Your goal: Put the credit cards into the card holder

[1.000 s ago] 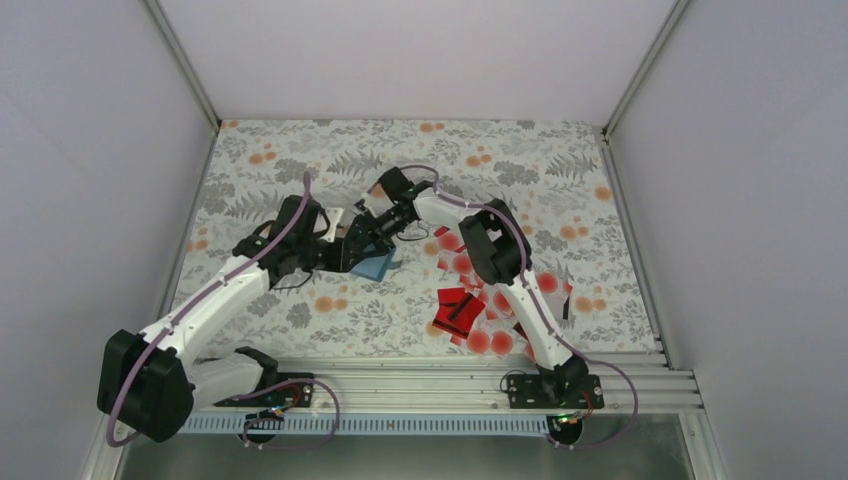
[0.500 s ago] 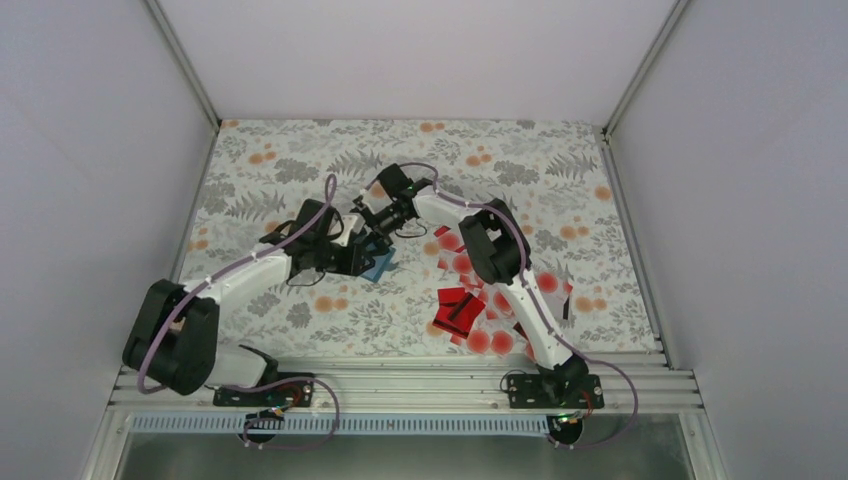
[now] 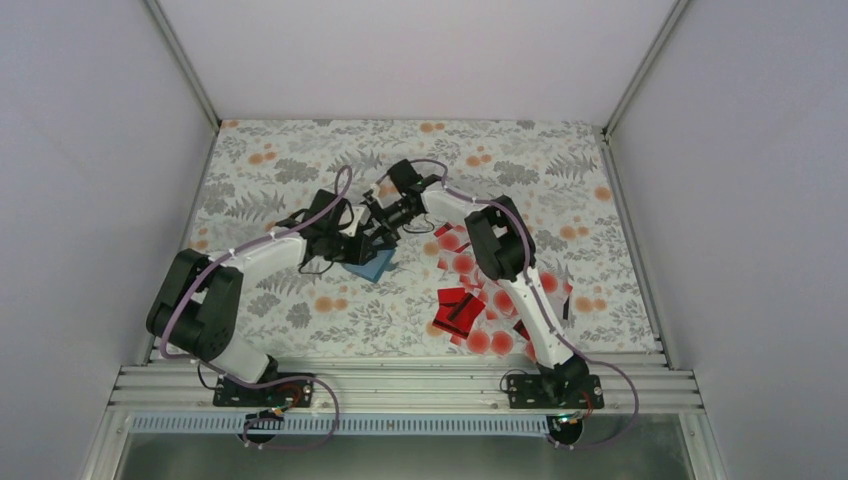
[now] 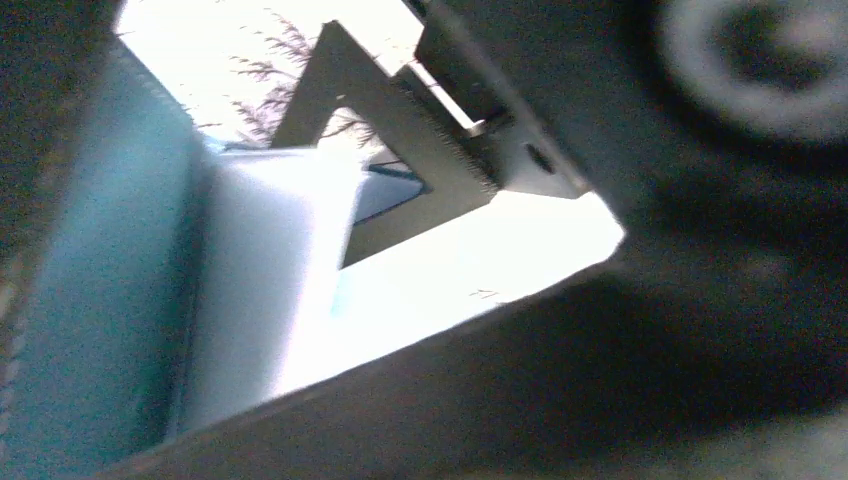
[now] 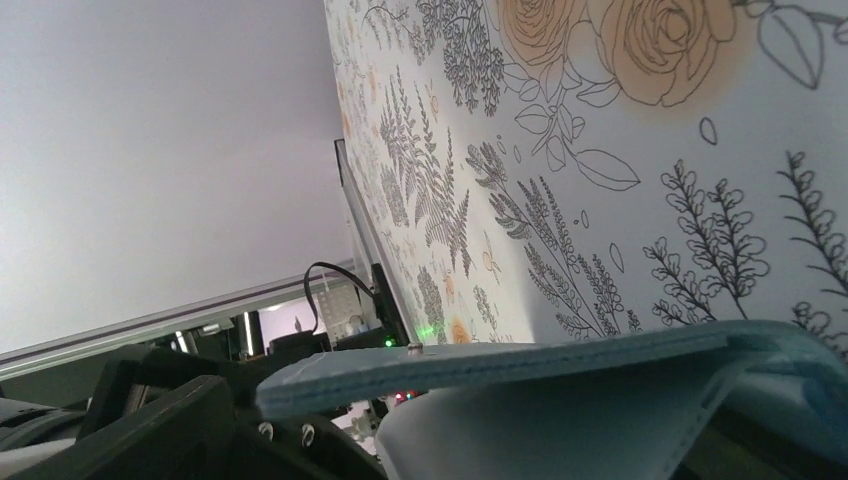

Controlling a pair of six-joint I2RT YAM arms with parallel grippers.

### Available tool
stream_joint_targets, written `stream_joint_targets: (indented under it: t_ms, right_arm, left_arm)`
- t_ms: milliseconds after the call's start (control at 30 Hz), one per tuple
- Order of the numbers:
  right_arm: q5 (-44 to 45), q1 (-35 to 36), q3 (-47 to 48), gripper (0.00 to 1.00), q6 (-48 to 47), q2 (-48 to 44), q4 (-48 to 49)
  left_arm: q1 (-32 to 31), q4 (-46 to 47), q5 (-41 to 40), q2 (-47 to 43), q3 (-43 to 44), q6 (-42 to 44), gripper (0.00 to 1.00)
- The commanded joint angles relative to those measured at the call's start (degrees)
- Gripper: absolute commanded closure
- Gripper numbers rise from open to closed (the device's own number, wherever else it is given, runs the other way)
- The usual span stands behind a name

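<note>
Nearest me, the credit cards lie heaped beside the right arm. Beyond them the card holder sits mid-tablecloth. The left wrist view shows the left gripper part open at its flap. Farthest is the right gripper, and it is wide open.

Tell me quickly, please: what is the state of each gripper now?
Left gripper: part open at the holder.
Right gripper: beside the holder; wide open.
</note>
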Motion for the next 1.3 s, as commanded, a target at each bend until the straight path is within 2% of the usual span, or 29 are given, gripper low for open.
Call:
stream_joint_targets:
  t_ms: [0,333,600,1033,1200,1267]
  right_arm:
    - [4.9,0.9,-3.6,0.01,-3.3,0.7,-5.3]
    - [6.2,-0.9,-6.0,0.01,-5.4,-0.9,-6.7]
    - [7.6,-1.5,-7.1,0.01,-7.9,-1.2,-8.8]
    - [9.2,-2.4,-9.4,0.01,-9.7,-2.9,-9.2]
    - [9.4,-2.4,-9.4,0.01,-10.2,-4.0,-9.2]
    - [9.4,-2.3,-8.9,0.01,-10.4,-4.8,-9.3]
  left_arm:
    - [0.7,-2.2,-9.5,0.9,1.5,2.3,0.69]
    - [2.3,-4.0,-17.6,2.9,3.5,3.5,0.69]
    - [3.8,-4.2,-18.5,9.1,7.1,6.3,0.68]
    - [7.0,-6.3,-18.2,13.6,10.2,9.8,0.53]
    - [7.1,-6.9,-18.3,13.2,9.9,11.4,0.40]
    - [7.0,-7.3,-17.8,13.9,10.1,11.6,0.39]
